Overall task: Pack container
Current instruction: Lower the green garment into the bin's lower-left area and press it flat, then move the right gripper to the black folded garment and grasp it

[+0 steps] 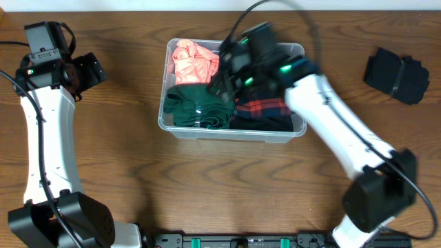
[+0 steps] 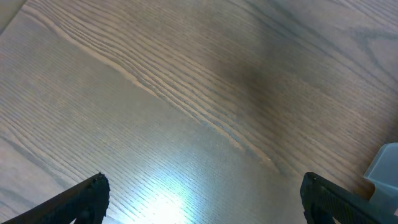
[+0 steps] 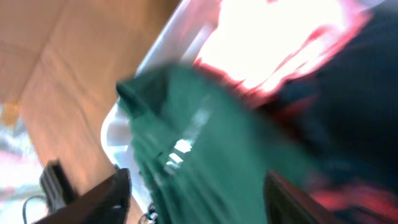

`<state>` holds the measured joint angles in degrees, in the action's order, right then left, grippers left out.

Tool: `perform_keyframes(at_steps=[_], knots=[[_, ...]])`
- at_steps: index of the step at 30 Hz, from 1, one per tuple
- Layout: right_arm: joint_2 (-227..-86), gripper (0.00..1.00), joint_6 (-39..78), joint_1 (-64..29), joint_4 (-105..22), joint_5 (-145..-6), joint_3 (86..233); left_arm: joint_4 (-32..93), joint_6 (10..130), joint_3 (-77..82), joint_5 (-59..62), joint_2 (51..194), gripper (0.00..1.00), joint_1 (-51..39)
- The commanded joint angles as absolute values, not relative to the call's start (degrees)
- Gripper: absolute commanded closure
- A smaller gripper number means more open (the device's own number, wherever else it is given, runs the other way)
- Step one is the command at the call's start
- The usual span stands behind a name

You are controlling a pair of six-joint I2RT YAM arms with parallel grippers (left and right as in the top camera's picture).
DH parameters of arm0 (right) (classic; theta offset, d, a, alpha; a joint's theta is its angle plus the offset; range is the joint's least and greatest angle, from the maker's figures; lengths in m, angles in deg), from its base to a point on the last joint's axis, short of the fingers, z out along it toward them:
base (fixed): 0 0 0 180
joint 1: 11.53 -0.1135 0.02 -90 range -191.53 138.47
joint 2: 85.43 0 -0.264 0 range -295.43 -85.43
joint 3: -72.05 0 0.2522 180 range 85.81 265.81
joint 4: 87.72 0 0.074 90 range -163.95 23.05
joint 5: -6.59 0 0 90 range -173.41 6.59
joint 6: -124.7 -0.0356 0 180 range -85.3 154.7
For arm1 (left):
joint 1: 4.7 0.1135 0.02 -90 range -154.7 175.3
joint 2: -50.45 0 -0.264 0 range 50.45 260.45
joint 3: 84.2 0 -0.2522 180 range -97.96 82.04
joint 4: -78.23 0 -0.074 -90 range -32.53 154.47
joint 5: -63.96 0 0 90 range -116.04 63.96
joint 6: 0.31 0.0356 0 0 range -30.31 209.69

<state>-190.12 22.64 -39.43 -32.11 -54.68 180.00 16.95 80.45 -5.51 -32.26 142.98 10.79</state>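
The brown wood-grain table [image 1: 207, 179] carries a clear rectangular plastic container [image 1: 165, 93] near its middle and a dark folded cloth bundle [image 1: 397, 76] well apart, toward the right arm's side.

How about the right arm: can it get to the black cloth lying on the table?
Probably yes. The black cloth lies alone on bare table, on that arm's side of the box, with nothing on top or in between. The right gripper is open above the box.

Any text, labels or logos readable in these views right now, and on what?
None can be read.
Green garment: white print, too blurred and small to read in either view.
Container: no lettering visible.
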Motion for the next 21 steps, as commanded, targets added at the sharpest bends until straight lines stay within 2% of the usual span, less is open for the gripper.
perform_keyframes(at_steps=[1,7,14,17,19,21], knots=[[-186.6,0.26,23.0,-32.9,-30.7,-54.9,181.8,16.9,79.9,-5.5,-32.8,142.9,0.02,11.0],[-186.2,0.22,23.0,-18.0,-26.5,-59.4,181.7,16.9,79.9,-5.5,-32.8,142.9,0.02,11.0],[-188.6,0.13,23.2,0.0,-27.0,-67.2,181.7,16.9,79.9,-5.5,-32.7,142.9,0.02,11.0],[-191.1,0.08,23.3,6.8,-27.4,-67.4,181.7,16.9,79.9,-5.5,-32.8,142.9,0.02,11.0],[-193.5,0.01,23.9,11.0,-28.0,-67.3,181.7,16.9,79.9,-5.5,-32.8,142.9,0.02,11.0],[-196.2,0.01,25.0,14.7,-28.6,-66.9,181.7,16.9,79.9,-5.5,-32.7,142.9,0.02,11.0]])
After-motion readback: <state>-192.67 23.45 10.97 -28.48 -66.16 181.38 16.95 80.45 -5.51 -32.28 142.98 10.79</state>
